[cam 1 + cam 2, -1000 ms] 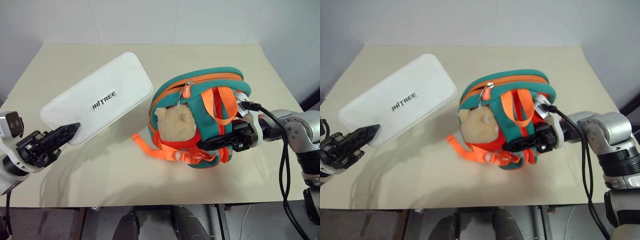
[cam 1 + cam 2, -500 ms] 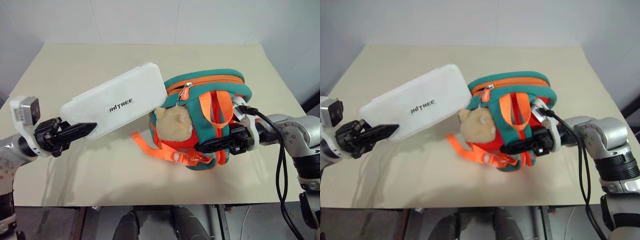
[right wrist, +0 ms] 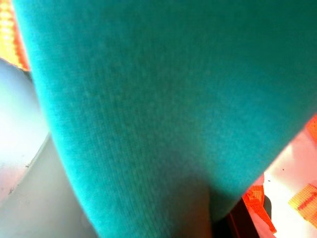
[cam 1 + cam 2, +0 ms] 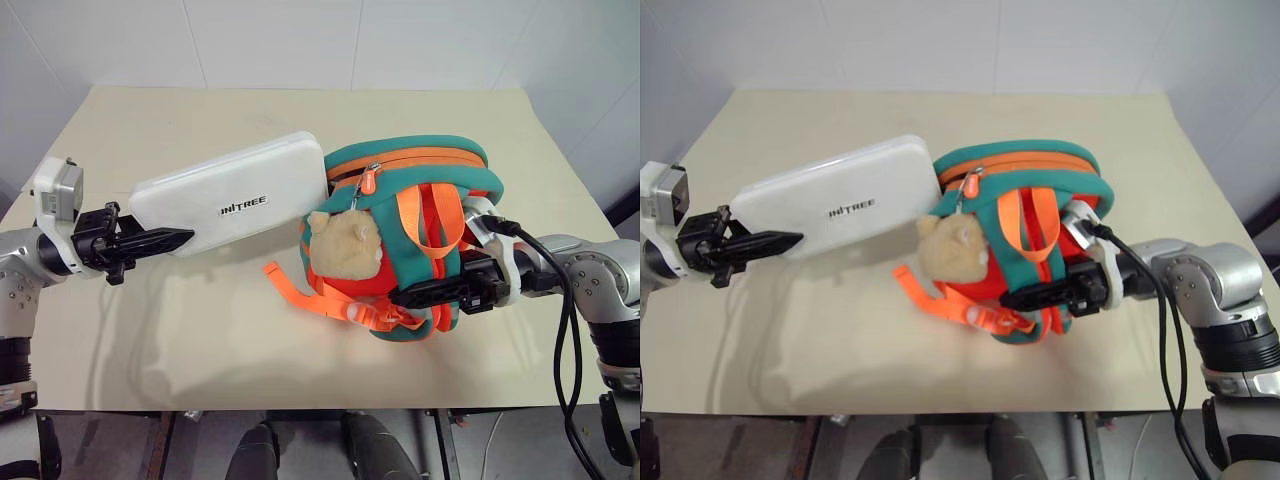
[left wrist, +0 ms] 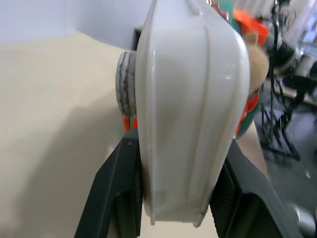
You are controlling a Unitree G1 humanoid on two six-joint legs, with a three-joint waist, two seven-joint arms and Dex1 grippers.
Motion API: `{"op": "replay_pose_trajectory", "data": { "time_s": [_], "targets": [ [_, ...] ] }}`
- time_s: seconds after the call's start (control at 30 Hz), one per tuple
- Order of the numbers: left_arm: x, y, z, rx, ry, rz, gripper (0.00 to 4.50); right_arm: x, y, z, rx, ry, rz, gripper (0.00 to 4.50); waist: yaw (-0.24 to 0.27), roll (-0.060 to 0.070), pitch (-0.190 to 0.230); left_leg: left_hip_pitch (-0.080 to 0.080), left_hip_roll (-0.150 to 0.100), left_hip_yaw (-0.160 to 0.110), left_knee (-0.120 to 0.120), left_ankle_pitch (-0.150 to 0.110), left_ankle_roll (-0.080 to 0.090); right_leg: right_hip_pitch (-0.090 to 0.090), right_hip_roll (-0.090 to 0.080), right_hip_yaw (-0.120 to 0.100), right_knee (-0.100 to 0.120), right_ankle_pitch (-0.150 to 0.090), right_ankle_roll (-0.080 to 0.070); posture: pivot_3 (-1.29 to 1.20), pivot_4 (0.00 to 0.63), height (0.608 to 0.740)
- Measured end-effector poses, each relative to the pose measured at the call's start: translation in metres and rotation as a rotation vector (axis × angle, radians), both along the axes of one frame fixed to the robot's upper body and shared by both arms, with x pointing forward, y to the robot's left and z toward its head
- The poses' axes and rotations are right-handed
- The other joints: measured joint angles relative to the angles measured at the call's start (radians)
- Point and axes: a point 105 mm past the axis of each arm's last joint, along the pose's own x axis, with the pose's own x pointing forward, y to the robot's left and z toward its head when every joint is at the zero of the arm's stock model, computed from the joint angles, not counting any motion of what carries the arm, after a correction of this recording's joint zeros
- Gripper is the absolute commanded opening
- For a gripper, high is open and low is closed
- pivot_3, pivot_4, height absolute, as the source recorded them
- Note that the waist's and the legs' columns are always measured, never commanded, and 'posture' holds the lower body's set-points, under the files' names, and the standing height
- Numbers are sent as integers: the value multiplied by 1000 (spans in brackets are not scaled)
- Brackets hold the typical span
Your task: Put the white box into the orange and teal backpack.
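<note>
From the head camera, the left hand (image 4: 170,240) is clamped on one short end of the white box (image 4: 235,195), holding it above the beige bench (image 4: 150,330). The box's far end touches the left side of the backpack (image 4: 410,170), beside its zipper. The backpack stands on the bench with a plush charm (image 4: 340,243) hanging in front. The right hand (image 4: 425,294) is closed on the backpack's straps.

The left wrist camera shows both fingers (image 5: 111,193) pressed against the box's sides.

In the right wrist camera, teal fabric (image 3: 148,99) lies right against the lens.
</note>
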Motion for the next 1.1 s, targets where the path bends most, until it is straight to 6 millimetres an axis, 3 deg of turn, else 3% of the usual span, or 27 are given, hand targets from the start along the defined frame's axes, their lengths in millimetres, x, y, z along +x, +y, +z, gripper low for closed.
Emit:
{"op": "replay_pose_trajectory", "data": {
  "time_s": [0.33,0.47,0.67,0.8,1.1],
  "targets": [
    [38,-8,24,168,-80,-19,1355,-2,1,-2,13,2,1,7,8,0,0,-1,0,-1,2,0,0,0,0,-1,2,0,1,0,150,740],
    [51,-32,29,220,-88,-79,1355,-2,3,-2,25,0,6,7,21,0,0,-2,0,-1,6,0,0,0,0,-1,5,-1,1,0,150,740],
    [54,-65,27,305,-75,-198,1355,-2,5,-3,30,0,7,7,22,0,0,-4,-1,-2,10,0,1,-1,0,-1,7,-1,2,0,150,740],
    [57,-100,33,369,-108,-309,1355,-3,5,-3,33,-5,8,7,22,1,0,-4,-1,-2,11,0,1,-1,1,-1,8,-1,3,0,150,740],
    [69,-172,13,343,-114,-474,1355,-6,8,-4,51,-28,0,7,22,1,1,-7,-2,-3,13,-1,2,-2,1,-1,8,-2,4,0,150,740]
  ]
}}
